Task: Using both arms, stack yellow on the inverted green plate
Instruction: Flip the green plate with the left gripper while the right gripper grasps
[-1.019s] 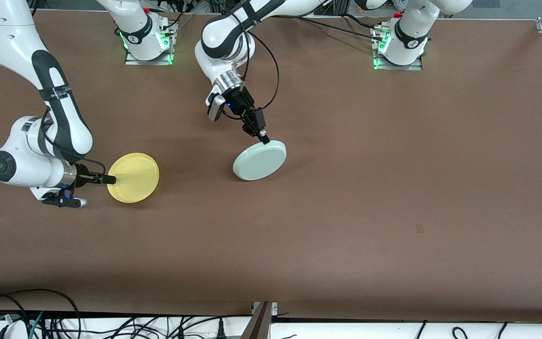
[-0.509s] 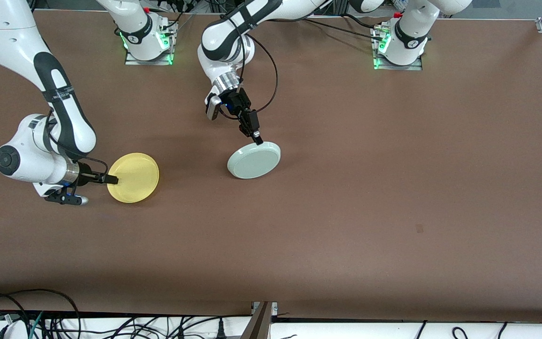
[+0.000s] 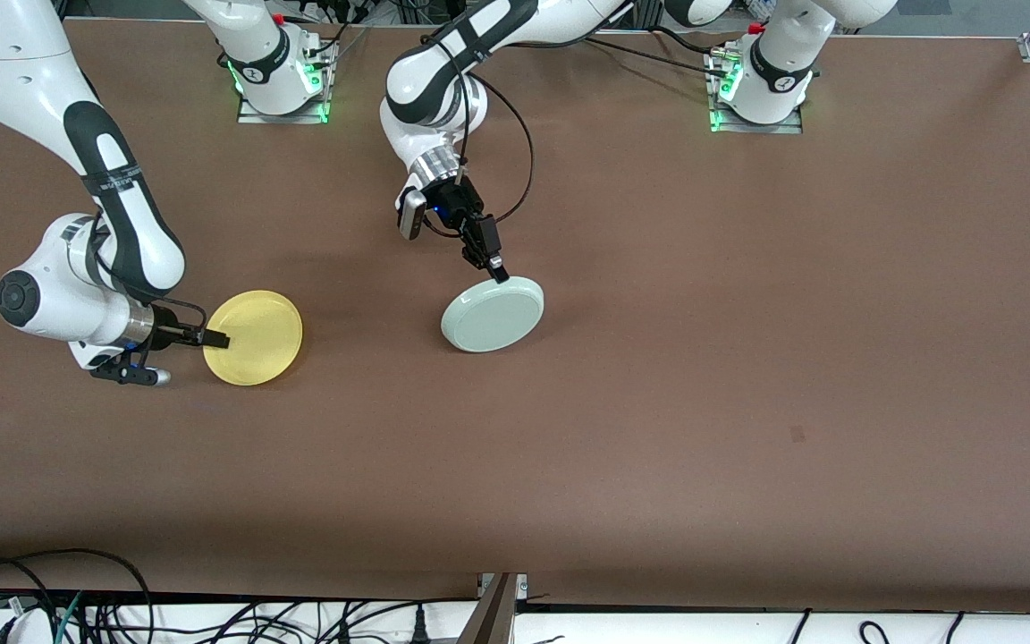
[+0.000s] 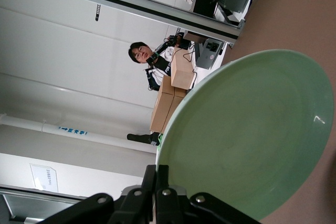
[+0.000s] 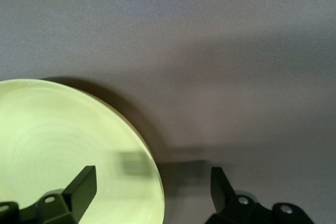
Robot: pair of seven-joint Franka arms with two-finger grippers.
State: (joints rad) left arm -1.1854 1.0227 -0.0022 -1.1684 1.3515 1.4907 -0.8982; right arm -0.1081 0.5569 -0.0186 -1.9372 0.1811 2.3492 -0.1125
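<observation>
Yellow plate (image 3: 253, 337) lies flat on the table (image 3: 747, 376) toward the right arm's end, rim up, well apart from the green plate (image 3: 492, 314). Both look to me like thin, stiff plastic: light, smooth and probably slippery, so I judge the only sensible hold is a pinch across the low rim, one finger above and one below the edge. A flat plate offers nothing else to grab.

My right gripper (image 3: 213, 339) is down at the yellow plate's edge on the side toward the right arm's end. In the right wrist view its fingers (image 5: 80, 188) are spread wide, one over the plate's (image 5: 68, 156) inner surface and the other outside the rim, nothing pinched yet.

My left gripper (image 3: 498, 271) has its jaws pressed tight on the green plate's rim, at the edge farther from the front camera. That plate is tilted up, its hollow face turned toward the front camera, so I take it as not yet inverted. The left wrist view shows the plate's (image 4: 252, 135) hollow face and the clamped fingers (image 4: 157, 182).
</observation>
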